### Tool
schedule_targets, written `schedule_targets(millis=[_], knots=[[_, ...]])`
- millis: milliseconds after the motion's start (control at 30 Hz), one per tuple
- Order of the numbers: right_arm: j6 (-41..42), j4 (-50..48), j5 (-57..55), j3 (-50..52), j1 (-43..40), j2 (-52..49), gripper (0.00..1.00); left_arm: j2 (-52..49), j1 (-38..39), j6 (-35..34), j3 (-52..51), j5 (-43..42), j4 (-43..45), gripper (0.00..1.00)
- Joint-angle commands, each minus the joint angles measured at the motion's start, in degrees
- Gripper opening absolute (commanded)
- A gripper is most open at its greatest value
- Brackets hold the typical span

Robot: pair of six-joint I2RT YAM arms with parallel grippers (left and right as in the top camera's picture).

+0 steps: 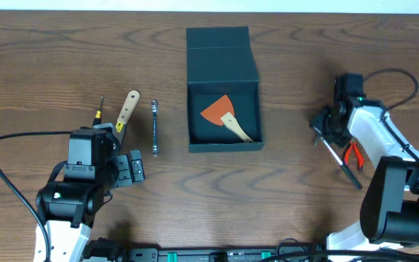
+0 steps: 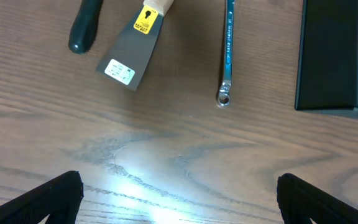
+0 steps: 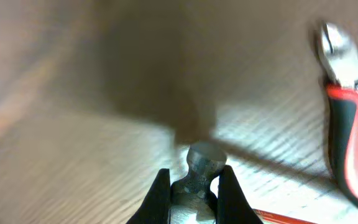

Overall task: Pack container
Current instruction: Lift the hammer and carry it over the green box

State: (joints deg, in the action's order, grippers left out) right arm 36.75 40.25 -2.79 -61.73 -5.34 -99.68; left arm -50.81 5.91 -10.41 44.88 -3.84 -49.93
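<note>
The dark teal-black container (image 1: 223, 143) stands open at the table's middle, its lid (image 1: 221, 54) folded back. An orange scraper with a pale handle (image 1: 224, 116) lies inside. My right gripper (image 1: 326, 125) (image 3: 194, 186) is right of the container, shut on the metal head of a hammer (image 3: 201, 163). The hammer's dark handle (image 1: 342, 161) trails toward the front. My left gripper (image 1: 131, 169) (image 2: 179, 199) is open and empty at the front left, over bare wood. The container's corner shows in the left wrist view (image 2: 328, 56).
Left of the container lie a wrench (image 1: 155, 128) (image 2: 227, 50), a putty knife with a wooden handle (image 1: 126, 110) (image 2: 132, 53) and a dark-handled screwdriver (image 1: 100, 109) (image 2: 86, 28). Red-handled pliers (image 1: 352, 153) (image 3: 347, 124) lie beside the right gripper.
</note>
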Motion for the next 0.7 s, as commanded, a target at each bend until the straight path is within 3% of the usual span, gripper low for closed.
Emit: schedule_targets(millis=[0, 200, 467, 667], knots=[[-4.7, 2.6, -2.8, -5.5, 1.9, 2.0, 0.01, 0.0, 0.3, 0.9, 1.2, 0.9, -0.2, 0.99], [-6.6, 6.7, -4.1, -12.6, 4.0, 2.0, 0.01, 0.0, 0.3, 0.9, 1.2, 0.9, -0.2, 0.98], [-25.7, 12.1, 0.5, -23.0, 11.3, 2.0, 0.01, 0.0, 0.3, 0.9, 1.2, 0.9, -0.2, 0.99], [-30.6, 19.6, 0.5, -31.5, 18.5, 2.0, 0.01, 0.0, 0.3, 0.9, 1.2, 0.9, -0.2, 0.99]])
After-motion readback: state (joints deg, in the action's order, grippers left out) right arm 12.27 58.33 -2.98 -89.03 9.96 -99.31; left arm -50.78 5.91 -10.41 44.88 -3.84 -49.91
